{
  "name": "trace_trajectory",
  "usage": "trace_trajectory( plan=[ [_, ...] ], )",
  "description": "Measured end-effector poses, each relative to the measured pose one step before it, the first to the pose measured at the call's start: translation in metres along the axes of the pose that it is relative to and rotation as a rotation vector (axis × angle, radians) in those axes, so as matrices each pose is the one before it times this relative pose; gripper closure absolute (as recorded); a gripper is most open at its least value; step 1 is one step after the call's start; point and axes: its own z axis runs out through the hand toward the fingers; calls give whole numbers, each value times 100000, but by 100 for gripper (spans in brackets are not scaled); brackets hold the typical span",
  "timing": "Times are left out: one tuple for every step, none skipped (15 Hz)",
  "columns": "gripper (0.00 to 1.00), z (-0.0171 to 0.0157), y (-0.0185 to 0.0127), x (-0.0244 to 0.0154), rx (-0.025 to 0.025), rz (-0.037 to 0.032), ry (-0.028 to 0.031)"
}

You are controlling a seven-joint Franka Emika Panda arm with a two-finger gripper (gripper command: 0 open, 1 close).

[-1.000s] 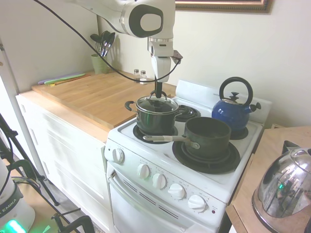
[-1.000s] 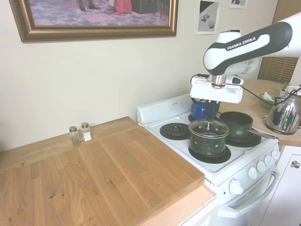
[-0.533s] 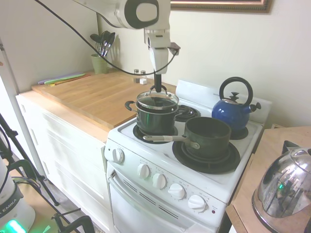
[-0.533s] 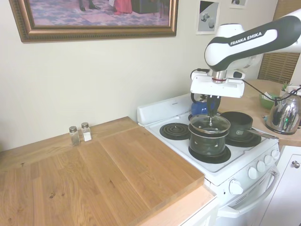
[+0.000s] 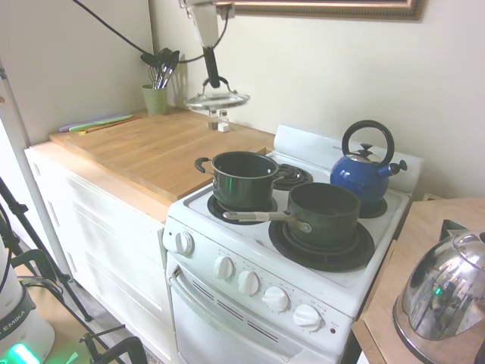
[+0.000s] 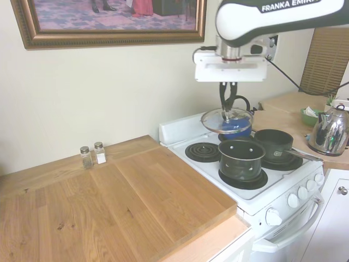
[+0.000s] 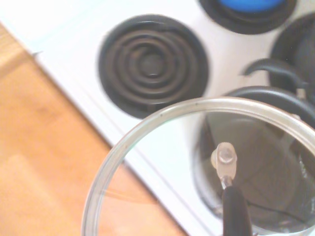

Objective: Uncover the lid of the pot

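1. The step in hand is the lift-away: the round glass lid with a metal rim (image 5: 217, 99) hangs in the air, clear of the deep dark green-black pot (image 5: 243, 178), which stands open on the front burner of the white stove (image 5: 227, 227).
2. The hand (image 6: 227, 103) is closed narrow on the lid's black arched handle, gripping it from above.
3. The lid hangs well above the stove, between the pot and the wooden desk (image 6: 109, 202), offset toward the desk side.
4. The lid lies nearly flat, handle up and underside facing down; being round, it has no long axis.
5. I judge the next move calls for carrying the lid over the desk, lowering it level and releasing it there.
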Motion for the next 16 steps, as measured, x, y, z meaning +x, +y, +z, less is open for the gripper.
trace_trajectory(
  plan=[
    [100,-17,-1410,-2146,-310,-2110,579],
    [100,401,-1543,-2247,-607,-2359,474],
    [100,682,-1672,-2471,-578,-2775,28],
    [100,770,-1593,-2087,-349,-2534,-354],
    [100,664,-1378,-1481,-358,-1954,-538],
    [100,673,-1358,-1070,-333,-1320,-612],
    [100,762,-1265,-655,-300,-688,-470],
    [100,759,-1103,-350,-553,-547,-638],
    [100,922,-1157,-352,-271,-766,-841],
    [100,1108,-978,-482,-484,-1104,-1320],
    [100,1373,-801,-489,-874,-1186,-1080],
    [100,1289,-653,-476,-520,-998,-772],
    [100,1217,-524,-620,-16,-1007,-871],
    [100,1117,-439,-483,0,-957,-692],
    [100,836,-257,-419,-278,-919,-872],
    [100,826,-191,-264,-307,-929,-1254]
  ],
)
